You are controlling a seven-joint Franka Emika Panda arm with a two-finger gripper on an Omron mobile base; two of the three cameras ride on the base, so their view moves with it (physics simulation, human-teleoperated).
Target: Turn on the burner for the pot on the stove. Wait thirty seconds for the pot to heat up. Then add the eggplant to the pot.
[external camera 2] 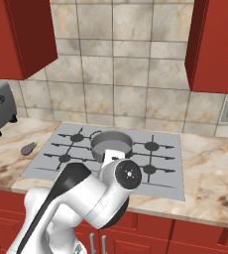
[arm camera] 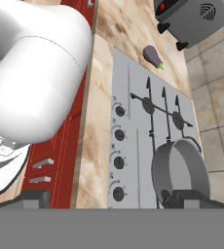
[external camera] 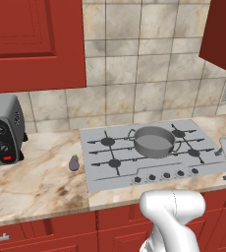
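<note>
Hand view, pot beside open gripper

a wide round grey metal pot is sitting on the flat light-grey cooktop, a small dark purple eggplant lying on the marbled counter beside it.

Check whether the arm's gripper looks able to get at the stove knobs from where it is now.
Probably yes. The gripper is open and empty, and the row of knobs along the front of the stove lies bare. The pot sits further back, and the eggplant is off on the counter.
</note>
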